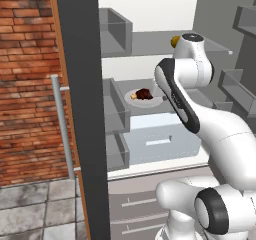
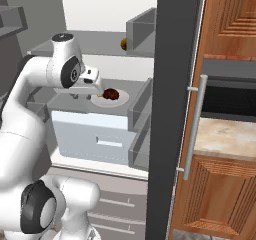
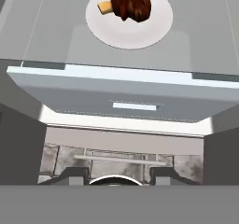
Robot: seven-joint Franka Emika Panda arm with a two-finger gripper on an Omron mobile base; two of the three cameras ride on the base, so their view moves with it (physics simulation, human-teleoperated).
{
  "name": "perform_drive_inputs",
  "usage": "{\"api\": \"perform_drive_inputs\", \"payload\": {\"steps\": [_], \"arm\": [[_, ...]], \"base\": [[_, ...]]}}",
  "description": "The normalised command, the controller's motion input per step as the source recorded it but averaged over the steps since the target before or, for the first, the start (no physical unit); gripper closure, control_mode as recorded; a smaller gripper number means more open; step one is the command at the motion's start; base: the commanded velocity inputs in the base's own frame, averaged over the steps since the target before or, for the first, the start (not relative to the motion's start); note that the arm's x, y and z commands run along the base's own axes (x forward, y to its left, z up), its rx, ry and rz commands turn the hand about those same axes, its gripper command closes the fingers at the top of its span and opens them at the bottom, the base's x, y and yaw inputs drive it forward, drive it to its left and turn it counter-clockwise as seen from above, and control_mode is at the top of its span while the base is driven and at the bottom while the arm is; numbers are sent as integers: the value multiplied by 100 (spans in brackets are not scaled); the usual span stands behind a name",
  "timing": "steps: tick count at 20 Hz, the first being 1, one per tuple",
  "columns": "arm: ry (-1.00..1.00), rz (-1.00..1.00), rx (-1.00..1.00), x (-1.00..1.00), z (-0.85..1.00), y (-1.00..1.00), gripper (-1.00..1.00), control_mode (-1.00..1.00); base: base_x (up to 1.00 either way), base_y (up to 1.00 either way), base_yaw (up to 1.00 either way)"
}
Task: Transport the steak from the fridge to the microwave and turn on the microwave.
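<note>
Brick wall left of fridge, wooden cabinets right of it; fridge door open. Steak on white plate atop the fridge's pale drawer. Yellow ball on the fridge shelf above. Gripper out in front, short of plate; fingers apart, holding nothing. Tiled floor in left base view.

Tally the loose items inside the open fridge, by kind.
Dark reddish-brown steak with tan bone end: 1
Round white plate under it: 1
Small yellow-orange ball on the upper shelf: 1
Total: 3
</note>
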Motion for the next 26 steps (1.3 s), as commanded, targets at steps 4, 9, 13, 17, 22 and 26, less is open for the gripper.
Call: {"api": "perform_drive_inputs", "payload": {"steps": [4, 9, 13, 17, 22, 26], "arm": [[-5, -3, 0, 0, 0, 0, -100, -100], [-10, -11, 0, 0, 0, 0, -100, -100], [-12, -17, 1, 0, 0, 0, -100, -100], [-11, -20, 3, 1, 0, 0, -100, -100], [-2, -16, 12, 13, 0, 0, -100, -100], [0, -10, 18, 29, 0, 0, -100, -100]], "base": [[0, 0, 0], [0, 0, 0], [0, 0, 0], [0, 0, 0], [0, 0, 0], [0, 0, 0]]}}
